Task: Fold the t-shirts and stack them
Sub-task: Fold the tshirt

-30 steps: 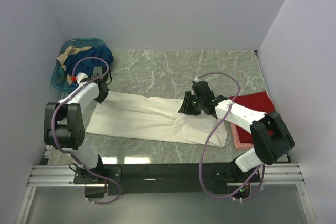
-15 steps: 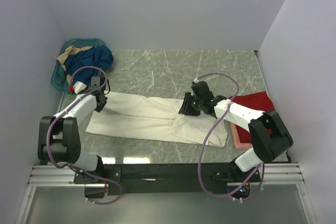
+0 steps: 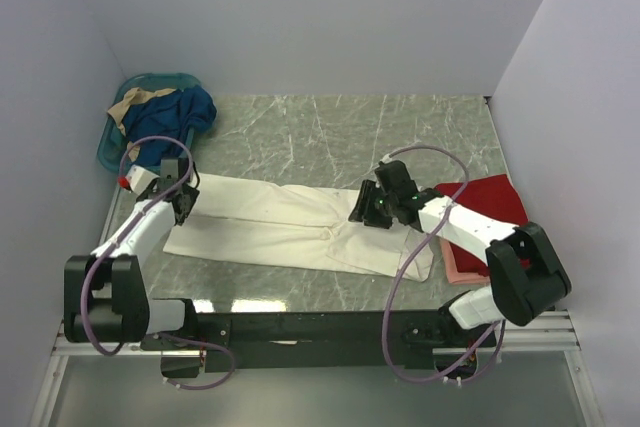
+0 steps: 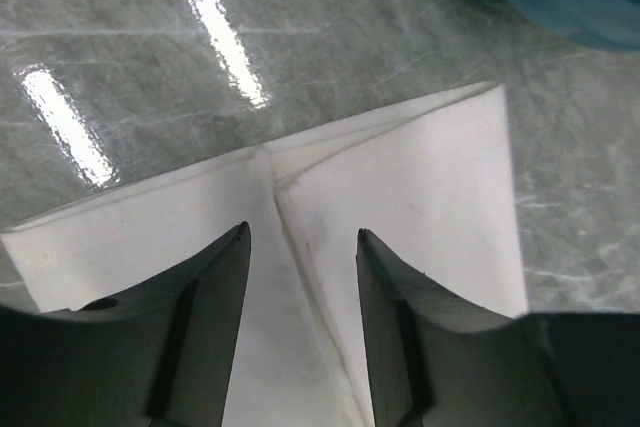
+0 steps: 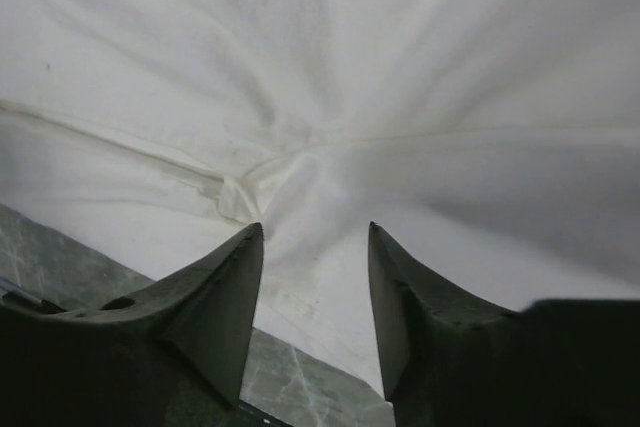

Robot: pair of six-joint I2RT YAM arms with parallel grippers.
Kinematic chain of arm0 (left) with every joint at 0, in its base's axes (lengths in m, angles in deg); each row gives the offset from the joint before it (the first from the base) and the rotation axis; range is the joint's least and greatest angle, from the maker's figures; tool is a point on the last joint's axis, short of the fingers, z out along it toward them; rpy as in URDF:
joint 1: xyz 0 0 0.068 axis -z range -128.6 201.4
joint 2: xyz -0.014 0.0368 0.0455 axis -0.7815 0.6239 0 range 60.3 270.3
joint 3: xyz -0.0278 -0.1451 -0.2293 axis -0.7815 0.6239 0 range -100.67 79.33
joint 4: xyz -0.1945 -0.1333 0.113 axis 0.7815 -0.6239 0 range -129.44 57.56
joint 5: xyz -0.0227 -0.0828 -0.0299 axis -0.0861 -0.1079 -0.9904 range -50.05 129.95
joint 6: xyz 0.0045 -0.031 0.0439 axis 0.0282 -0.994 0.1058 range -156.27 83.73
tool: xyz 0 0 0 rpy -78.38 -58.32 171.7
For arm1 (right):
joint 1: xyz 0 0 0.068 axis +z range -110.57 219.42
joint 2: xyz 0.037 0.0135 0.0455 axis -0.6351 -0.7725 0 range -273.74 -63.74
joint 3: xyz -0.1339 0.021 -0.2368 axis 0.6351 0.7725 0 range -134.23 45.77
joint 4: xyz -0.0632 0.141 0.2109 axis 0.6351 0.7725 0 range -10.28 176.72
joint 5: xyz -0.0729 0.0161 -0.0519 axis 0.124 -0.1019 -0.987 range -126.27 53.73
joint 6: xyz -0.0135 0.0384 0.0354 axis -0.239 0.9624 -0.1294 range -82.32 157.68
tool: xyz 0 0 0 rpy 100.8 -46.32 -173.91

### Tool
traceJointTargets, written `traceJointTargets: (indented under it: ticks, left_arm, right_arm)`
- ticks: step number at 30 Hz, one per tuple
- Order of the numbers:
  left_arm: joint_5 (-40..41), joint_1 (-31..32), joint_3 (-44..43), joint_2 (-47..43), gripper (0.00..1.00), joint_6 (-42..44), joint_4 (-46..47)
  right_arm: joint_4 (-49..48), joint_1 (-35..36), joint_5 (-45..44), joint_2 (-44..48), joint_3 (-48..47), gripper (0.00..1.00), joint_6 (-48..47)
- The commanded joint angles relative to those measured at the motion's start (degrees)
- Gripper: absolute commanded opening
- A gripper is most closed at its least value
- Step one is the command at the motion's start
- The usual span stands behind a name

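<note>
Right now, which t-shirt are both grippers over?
The cream-white t-shirt, spread long across the middle; the red t-shirt and pink t-shirt lie off to the right.

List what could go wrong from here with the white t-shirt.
1. The left gripper hangs open over overlapping layers at the end of the white t-shirt; it may pinch only the top layer, and the fold could come undone.
2. The right gripper is open over puckered cloth; closing there could lock wrinkles in.
3. The shirt's right end lies right beside the pink t-shirt; a pull might drag it along.
</note>
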Motion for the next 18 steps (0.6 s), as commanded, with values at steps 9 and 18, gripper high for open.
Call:
traceJointTargets:
  ticks: [9,18]
  left_arm:
    - [-1.4,10.5,1.6,-5.9,0.49,2.9,5.5]
    - [-2.7,26.1,2.0,2.0,0.38,9.0,11.8]
  right_arm:
    - [2.7,-7.9,-2.2,8.9,8.3,0.61,3.7]
    - [3.0,-12.6,-3.8,6.8,7.8,0.61,5.3]
